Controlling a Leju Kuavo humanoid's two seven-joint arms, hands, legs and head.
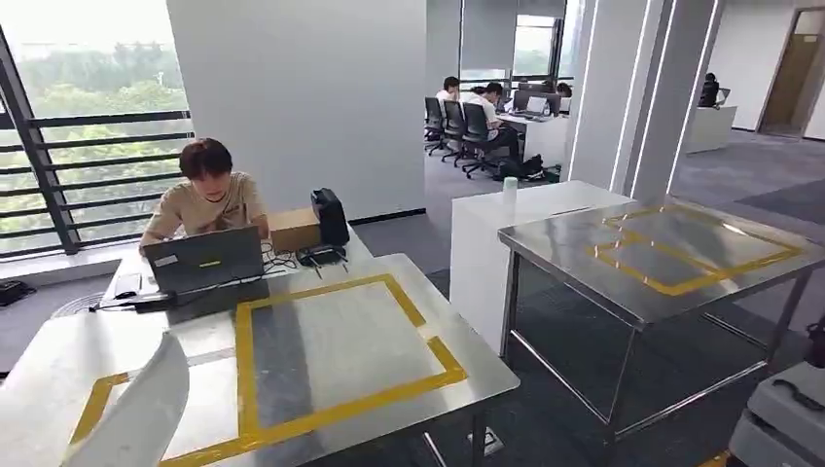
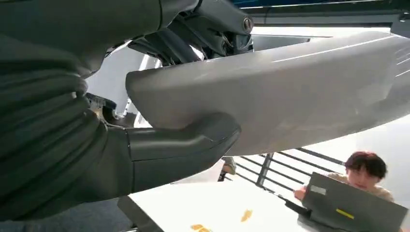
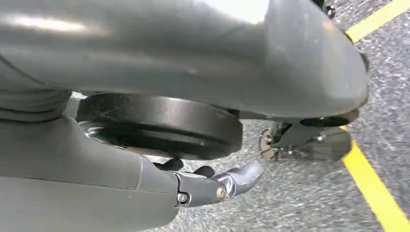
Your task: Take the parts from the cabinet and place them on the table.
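Floor: dark grey carpet [image 1: 739,175]; yellow line [image 3: 372,188] on speckled floor.
Near table: steel top [image 1: 321,341] with yellow tape square [image 1: 336,355]; laptop [image 1: 204,261], cardboard box [image 1: 295,229], black device [image 1: 330,216] at far end; person [image 1: 206,199] seated behind laptop.
Second table: steel [image 1: 662,258], yellow tape, beside a white counter [image 1: 516,224].
Window: railing [image 1: 97,165], green trees, daylight.
Walls: white pillars [image 1: 632,88].
Background: office desks, seated people [image 1: 477,107].

Laptop [image 1: 206,261] on near table [image 1: 389,389]; second table [image 1: 574,258] right, perhaps farther.
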